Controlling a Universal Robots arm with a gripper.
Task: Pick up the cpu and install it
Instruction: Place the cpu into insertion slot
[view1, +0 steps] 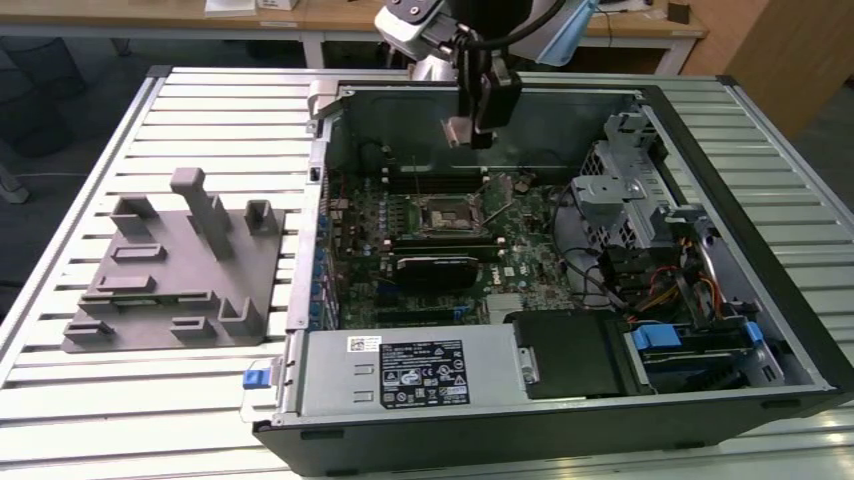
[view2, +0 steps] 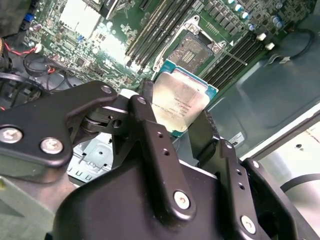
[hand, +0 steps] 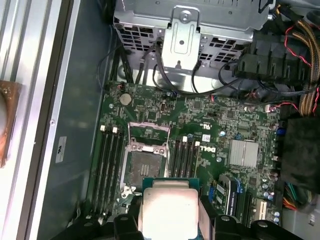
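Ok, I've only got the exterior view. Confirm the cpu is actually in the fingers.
Observer: Yes. In the second wrist view the cpu sits clamped between the two black fingers of the gripper, with its silver top facing the camera.
Operator: Now check the socket for me.
Observer: In the first wrist view the socket is uncovered, with no chip in it.
Operator: Tell me if the chip touches the board.
Observer: No. In both wrist views it hangs clear above the motherboard, not yet seated.
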